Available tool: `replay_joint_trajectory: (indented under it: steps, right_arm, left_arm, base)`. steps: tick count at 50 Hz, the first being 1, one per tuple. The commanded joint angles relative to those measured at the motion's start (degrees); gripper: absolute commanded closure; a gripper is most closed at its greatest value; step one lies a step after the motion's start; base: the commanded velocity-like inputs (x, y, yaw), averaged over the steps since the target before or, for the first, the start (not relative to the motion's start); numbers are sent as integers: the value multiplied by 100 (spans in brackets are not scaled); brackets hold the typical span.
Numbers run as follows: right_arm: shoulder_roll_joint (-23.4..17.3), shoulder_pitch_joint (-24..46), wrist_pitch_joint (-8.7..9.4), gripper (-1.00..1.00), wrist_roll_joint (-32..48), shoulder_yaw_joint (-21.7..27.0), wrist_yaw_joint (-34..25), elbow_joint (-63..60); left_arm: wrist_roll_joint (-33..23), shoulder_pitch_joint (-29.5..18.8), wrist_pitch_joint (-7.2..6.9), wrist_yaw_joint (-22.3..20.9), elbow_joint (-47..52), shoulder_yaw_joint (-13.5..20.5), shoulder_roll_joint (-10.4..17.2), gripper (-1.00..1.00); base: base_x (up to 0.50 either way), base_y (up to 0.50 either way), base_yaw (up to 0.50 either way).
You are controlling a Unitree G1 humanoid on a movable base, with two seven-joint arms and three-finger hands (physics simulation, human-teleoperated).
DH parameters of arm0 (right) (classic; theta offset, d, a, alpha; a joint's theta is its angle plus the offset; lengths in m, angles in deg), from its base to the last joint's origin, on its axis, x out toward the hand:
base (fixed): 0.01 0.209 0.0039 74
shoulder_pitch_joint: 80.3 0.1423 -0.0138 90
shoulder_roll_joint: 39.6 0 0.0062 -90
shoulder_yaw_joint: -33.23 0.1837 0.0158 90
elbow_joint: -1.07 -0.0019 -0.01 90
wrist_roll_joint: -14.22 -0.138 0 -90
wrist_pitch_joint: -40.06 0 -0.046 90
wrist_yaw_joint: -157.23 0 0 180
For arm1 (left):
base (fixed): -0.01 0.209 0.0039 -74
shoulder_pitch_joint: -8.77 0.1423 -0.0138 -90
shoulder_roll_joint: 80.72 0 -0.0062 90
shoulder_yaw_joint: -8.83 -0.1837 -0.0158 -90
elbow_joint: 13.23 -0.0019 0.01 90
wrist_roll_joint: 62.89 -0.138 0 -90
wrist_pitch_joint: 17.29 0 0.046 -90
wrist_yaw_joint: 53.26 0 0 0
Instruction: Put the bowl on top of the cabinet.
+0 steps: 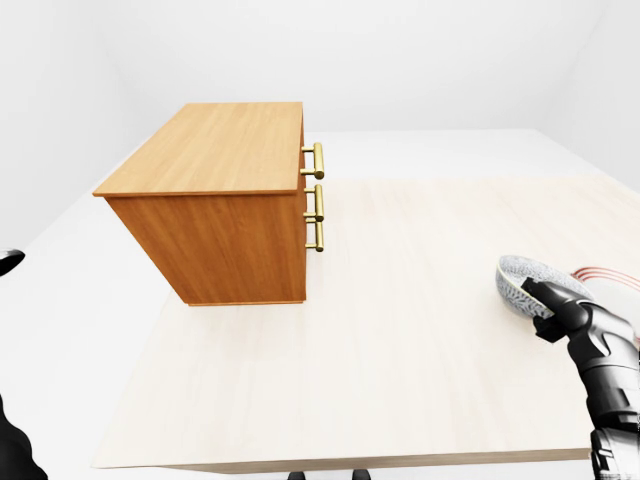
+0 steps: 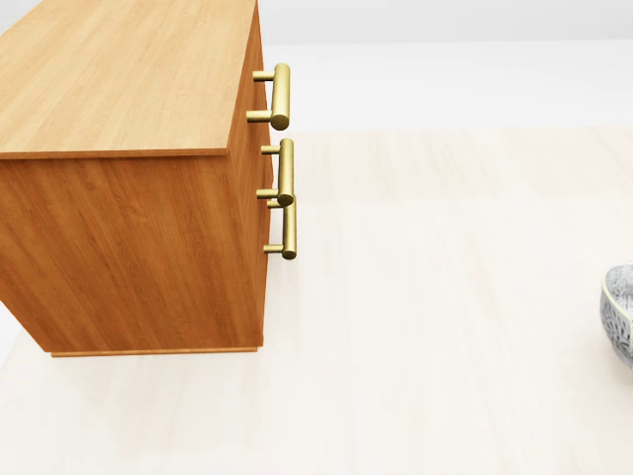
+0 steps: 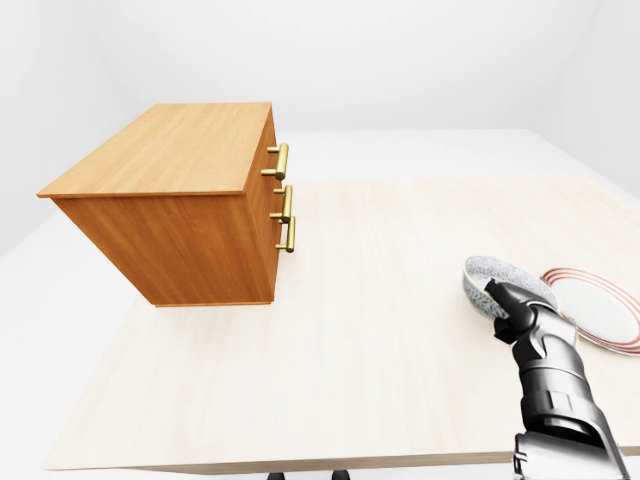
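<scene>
White walls and a pale floor close round a light wooden table (image 1: 400, 340), and its grain runs toward 12 o'clock.

Left-eye view: the cabinet (image 1: 225, 200) stands at 10 o'clock, orange-brown, with its drawer face turned toward 3 o'clock. At 4 o'clock the right hand (image 1: 560, 305) comes up from the lower corner, fingers clenched on the near rim of the bowl (image 1: 518, 278). The bowl is grey-white, patterned and tilted, and lies well apart from the cabinet. Whether its underside touches the table cannot be told. Red rings of a plate (image 1: 605, 274) peek out just beyond the bowl at 3 o'clock. Black slivers of the left arm (image 1: 12, 445) cut the 8 o'clock edge. That is too little to tell how the left hand stands.

Head view: the cabinet fills 9 to 12 o'clock, with its flat top and side panel seen close. Three brass handles (image 2: 285, 168) stack up near 11 o'clock. Only a cropped edge of the bowl shows, at the 3 o'clock border, and the rest is bare tabletop.

Right-eye view: the plate shows more fully here, at 4 o'clock, white with a red band and just beside the bowl. The dark forearm rises from 5 o'clock to the bowl's rim.
</scene>
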Motion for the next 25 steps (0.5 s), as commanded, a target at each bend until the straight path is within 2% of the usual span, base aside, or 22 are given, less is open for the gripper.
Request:
replay_joint_trajectory:
  steps: [1, 4, 5, 6, 9, 11, 14, 18, 25]
  right_arm:
    - [-201, 1564, 0, 100, 802, -471, -972, -111]
    - [-257, 3112, 0, 100, 1526, -798, -1210, 550]
    - [-249, 3417, 0, 100, 1698, -837, -1217, 708]
    - [-215, 4217, 0, 100, 2006, -1013, -1296, 979]
    - [-24, 5405, 0, 100, 2431, -1109, -1325, 1571]
    - [145, 5890, 0, 100, 2681, -1218, -1309, 1935]
    - [329, 6224, 0, 100, 2895, -1258, -1280, 2147]
    - [846, 7075, 0, 100, 3225, -1385, -1220, 2477]
    - [1589, 7652, 0, 100, 3530, -1413, -1074, 2657]
  left_arm:
    - [-47, -14, 0, 5, 16, -69, -18, -100]
    - [-16, -25, 0, 4, 20, -35, -1, -100]
    - [-13, -28, 0, 5, 15, -30, 3, -100]
    - [-11, -33, 0, 4, -2, -26, 6, -100]
    - [-12, -33, 0, 8, 1, -40, 4, -100]
    - [-7, -27, 0, 4, 1, -44, -3, -100]
    - [25, -10, 0, -11, -6, -6, -7, -100]
    - [13, -21, 0, -3, -26, -53, -15, -100]
    - [44, -16, 0, -7, -52, -53, -33, -100]
  base:
    - [0, 0, 0]
    - [0, 0, 0]
    - [0, 0, 0]
    - [0, 0, 0]
    - [0, 0, 0]
    - [0, 0, 0]
    - [0, 0, 0]
    - [0, 0, 0]
    - [0, 0, 0]
